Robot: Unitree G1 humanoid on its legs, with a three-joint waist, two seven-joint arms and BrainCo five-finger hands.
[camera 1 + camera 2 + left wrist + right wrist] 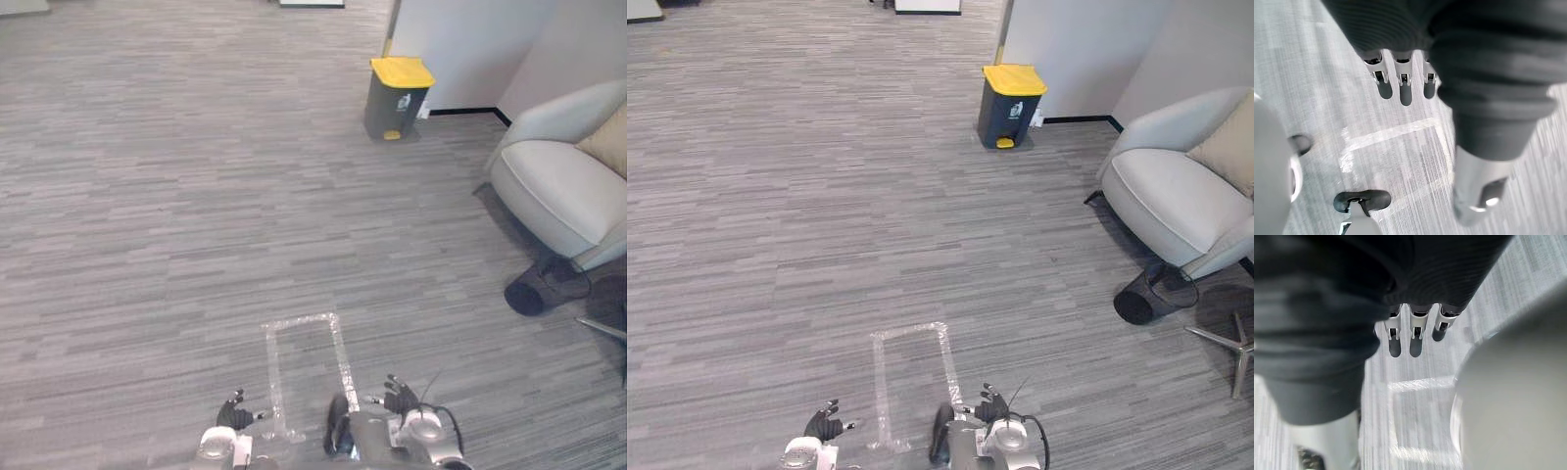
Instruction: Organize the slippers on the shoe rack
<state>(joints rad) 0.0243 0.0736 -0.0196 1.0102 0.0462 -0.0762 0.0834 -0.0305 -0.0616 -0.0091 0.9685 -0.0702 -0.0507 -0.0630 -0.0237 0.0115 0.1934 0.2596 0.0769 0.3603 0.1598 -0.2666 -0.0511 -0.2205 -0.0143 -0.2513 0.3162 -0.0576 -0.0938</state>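
Beside tape (341, 354): left hand (235, 414), right hand (400, 397).

Silver fingers (1405, 90) with dark tips extend from dark ribbed covers (1488, 73).

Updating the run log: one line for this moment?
left hand: open, empty | right hand: open, empty | ahead: taped rectangle | beyond, right: bin, armchair

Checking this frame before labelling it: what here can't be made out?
Cut off: the armchair, by the right edge, both eye views.
Too small to identify: the dark object beside it, eye views.
Hidden: palms of the left hand and right hand, behind their ribbed covers, wrist views.
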